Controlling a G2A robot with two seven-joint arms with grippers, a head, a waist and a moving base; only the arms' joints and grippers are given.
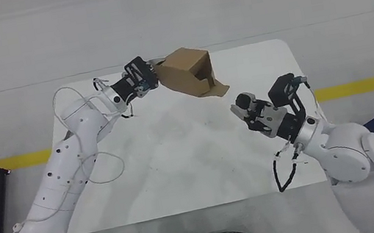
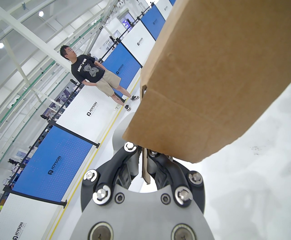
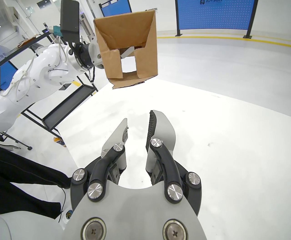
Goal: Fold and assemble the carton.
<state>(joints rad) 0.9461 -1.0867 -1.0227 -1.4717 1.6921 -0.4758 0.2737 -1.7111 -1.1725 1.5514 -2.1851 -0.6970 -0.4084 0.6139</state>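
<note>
1. Carton of brown cardboard (image 1: pixel 191 71) is up in the air over the far edge of the white counter (image 1: pixel 181 169), flaps not closed
2. Left end effector (image 2: pixel 145 159) is clenched on one flap, carrying it
3. Right end effector (image 3: pixel 137 127) hovers released and empty, well apart from the carton
4. Open mouth points straight across the counter at the right end effector, so that free arm looks best placed to fold
</note>
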